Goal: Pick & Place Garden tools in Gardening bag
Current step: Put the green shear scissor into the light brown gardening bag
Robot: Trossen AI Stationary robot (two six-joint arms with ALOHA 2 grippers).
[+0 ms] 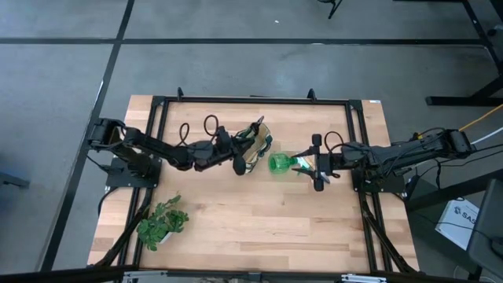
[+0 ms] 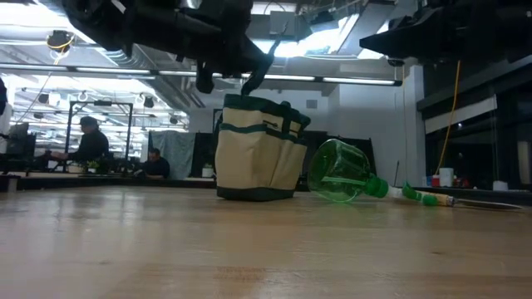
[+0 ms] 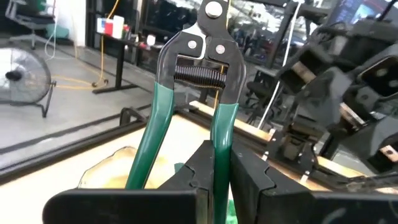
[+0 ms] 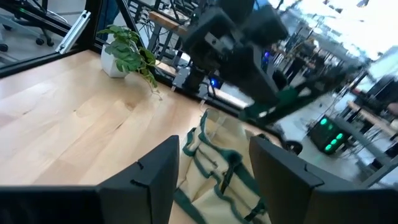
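The pruning shears [image 3: 208,50] have green handles, a black head and a coil spring. My left gripper [image 3: 221,158] is shut on them just above the gardening bag [image 1: 255,151], as the low view [image 2: 237,71] shows. The bag [image 2: 258,149], tan with green trim, stands upright on its base on the table. The translucent green spray bottle [image 1: 281,163] lies on its side right of the bag, its head [image 2: 420,197] pointing toward the table's right edge. My right gripper [image 1: 317,169] is open above the bottle's head, touching nothing; its fingers [image 4: 155,174] stand apart. My left gripper pinches one green handle [image 3: 222,134] of the shears between its two fingers, which lie along it. The other handle [image 3: 149,137] stands free beside them. The shears point away from the gripper, head forward, lifted clear above the bag.
A leafy green plant in a white pot [image 1: 163,224] stands at the table's near left corner. Black frame rails [image 1: 251,100] run along the table's edges. Bare wood lies near the front edge. People sit far behind the table [image 2: 87,145].
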